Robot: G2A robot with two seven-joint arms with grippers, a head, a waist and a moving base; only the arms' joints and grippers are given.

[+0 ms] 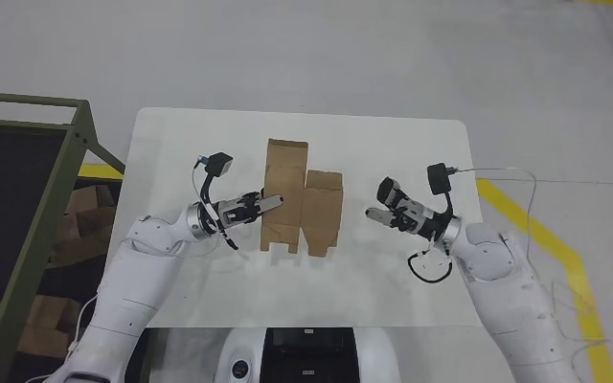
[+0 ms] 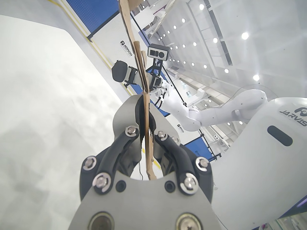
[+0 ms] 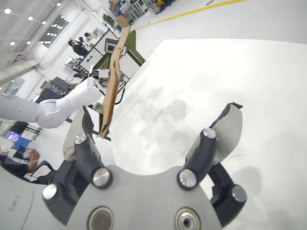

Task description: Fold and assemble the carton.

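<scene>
Left hand: closed on the carton, both fingers pinched against a single edge of the board. The grip is on the carton's left side, toward the end nearest the robot. In the left wrist view the board runs edge-on straight out from between the fingers, thin and still flattened, a second layer lying against the first farther along.

Carton: brown, unfolded, broad face up when seen from above. Two panels side by side; the left one reaches farther from the robot than the right. Short flaps with notches between them along the near edge. It sits over the middle of the white worktop and looks lifted off the surface, though I cannot be sure of the gap.

Right hand: fingers spread wide, gripping nothing. It is just to the carton's right, apart from it, with its opening turned toward the board. From its own wrist the carton shows edge-on, with the left arm behind it.

Farther off: a green-framed rack stands beside the worktop's left edge, scraps of cardboard below it. Yellow floor line on the right.
</scene>
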